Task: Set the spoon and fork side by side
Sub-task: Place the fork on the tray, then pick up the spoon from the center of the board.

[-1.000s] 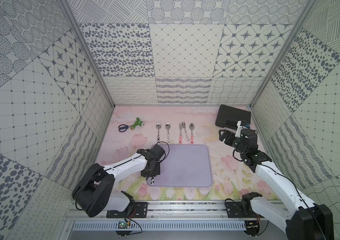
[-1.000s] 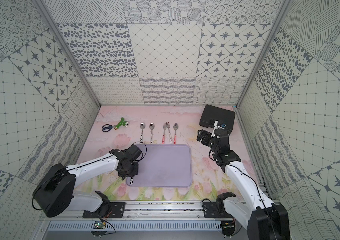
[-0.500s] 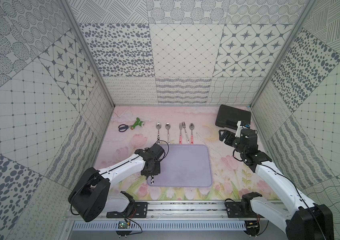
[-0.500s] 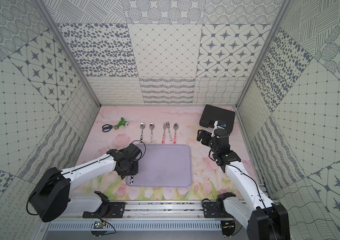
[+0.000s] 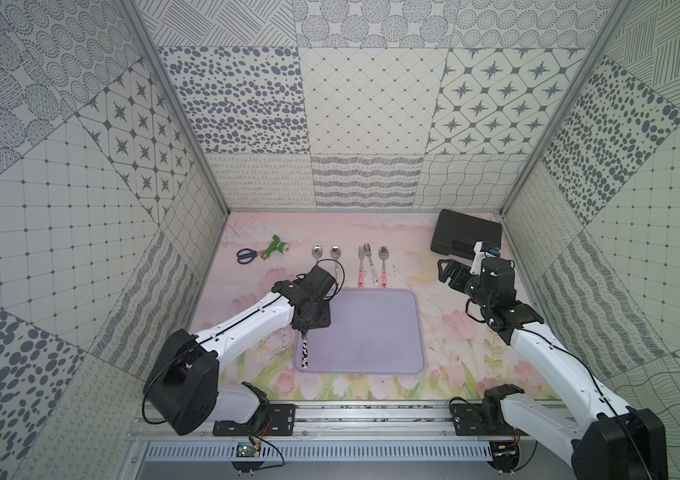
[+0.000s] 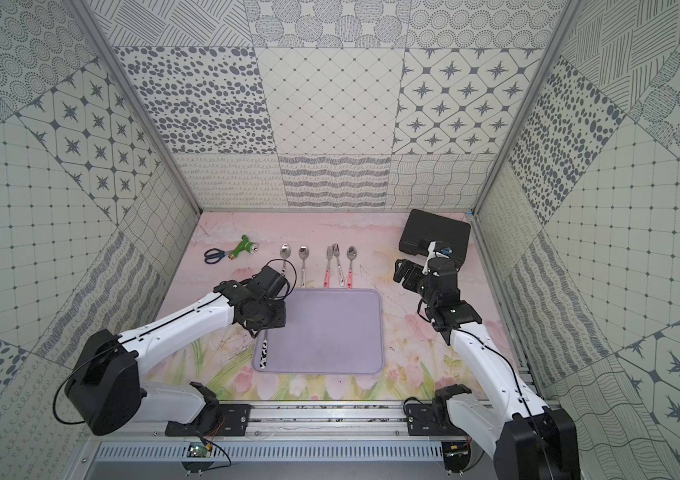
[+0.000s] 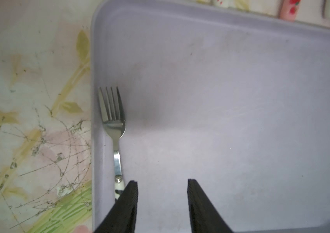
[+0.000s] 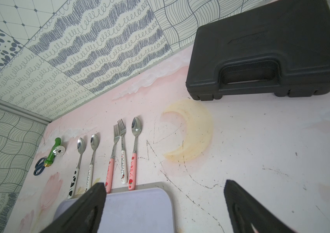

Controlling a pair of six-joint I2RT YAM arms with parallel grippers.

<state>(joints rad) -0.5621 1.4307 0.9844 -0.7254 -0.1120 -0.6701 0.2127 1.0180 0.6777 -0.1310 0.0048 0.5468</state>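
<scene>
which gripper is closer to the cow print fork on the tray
Left. The left gripper hangs just over the cow-print fork, by its handle, in the purple tray; the right gripper is past the tray's far corner, near the black case.

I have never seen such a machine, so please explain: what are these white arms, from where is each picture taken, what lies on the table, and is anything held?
These are two robot arms, each ending in a two-finger gripper. Both top views look down on the whole table. The other two pictures come from cameras on the wrists, so the black fingers show up close. On the table lie a purple tray, behind it three spoons and two forks, also scissors, a green nozzle and a black case. One more fork lies in the tray along its edge. The left gripper hangs over its handle, jaws apart; the fork is beside one finger, not between. The right gripper is wide open and empty. Nothing is held.
</scene>
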